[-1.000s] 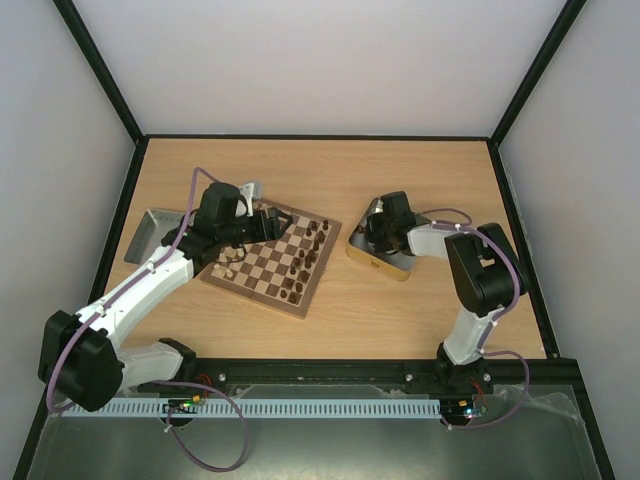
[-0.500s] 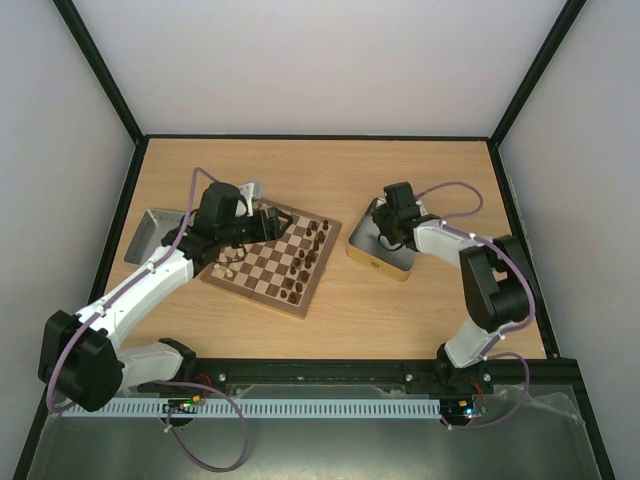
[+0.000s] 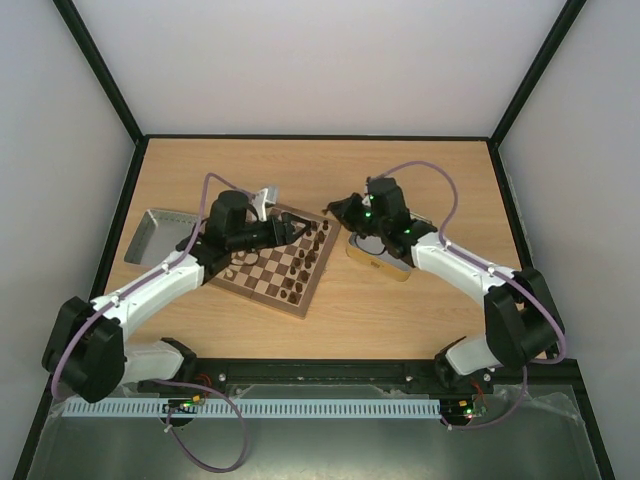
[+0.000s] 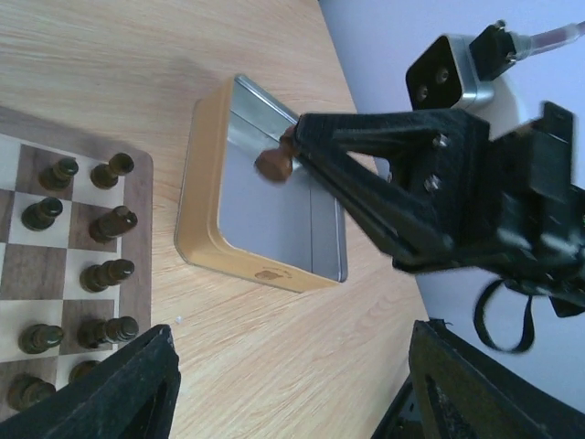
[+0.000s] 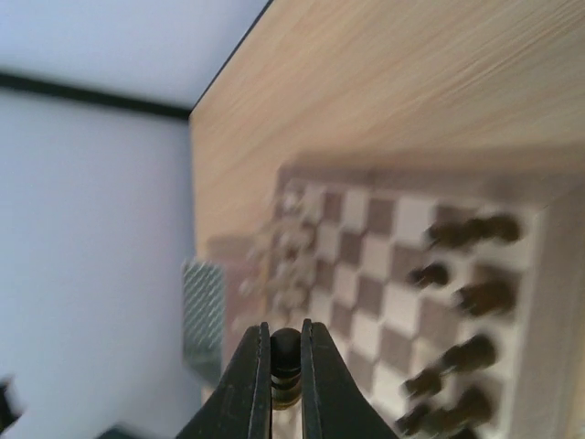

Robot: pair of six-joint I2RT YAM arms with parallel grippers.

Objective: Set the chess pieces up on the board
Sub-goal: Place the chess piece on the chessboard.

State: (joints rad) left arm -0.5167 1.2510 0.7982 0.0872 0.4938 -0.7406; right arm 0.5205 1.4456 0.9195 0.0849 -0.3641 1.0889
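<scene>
Upper centre of the overhead view: one dark-brown turned wooden chess piece (image 4: 272,164), pinched in the right claw (image 5: 284,332), held raised for placing on the tan-and-brown checked wooden board (image 3: 265,271); left claw (image 3: 296,230) spread, empty.

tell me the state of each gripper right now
left gripper: open, empty
right gripper: closed on a dark chess piece

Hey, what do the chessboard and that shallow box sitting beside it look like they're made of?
The board looks like wood, possibly veneered: fine grain shows in its brown rim and pale squares, with a soft satin sheen. The box looks like thin sheet metal: its inside is silvery-grey and faintly reflective, while the outer wall carries a matte gold-tan coat, probably paint.
</scene>
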